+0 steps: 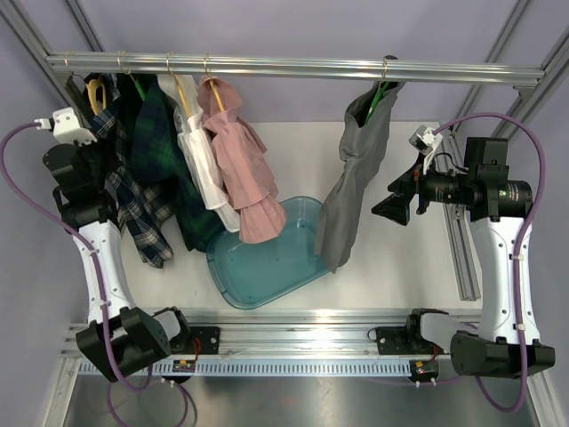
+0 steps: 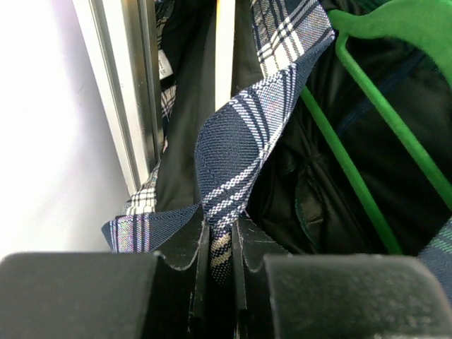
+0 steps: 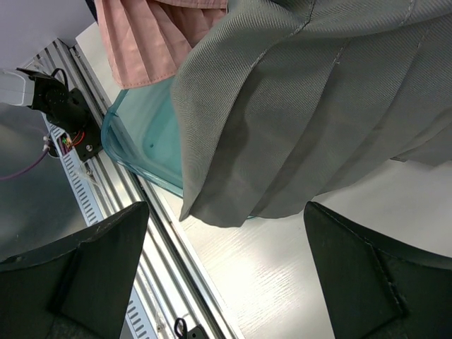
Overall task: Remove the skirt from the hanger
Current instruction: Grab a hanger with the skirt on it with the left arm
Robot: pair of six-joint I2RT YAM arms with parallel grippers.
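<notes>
Two left fingers (image 2: 180, 247) pinching plaid skirt (image 2: 240, 141), grip hidden overhead

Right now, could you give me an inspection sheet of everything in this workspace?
surface: white table.
job's things: plaid skirt and grey skirt, both hanging from the rail.
clutter: blue tub on the table; pink garment, white garment and dark green garment on the rail.
jaws: left jaws pinched on the plaid skirt; right jaws wide open, with the grey skirt's hem ahead of them.
cables: purple cable looping loose by each arm.
surroundings: metal frame, pale walls.
</notes>
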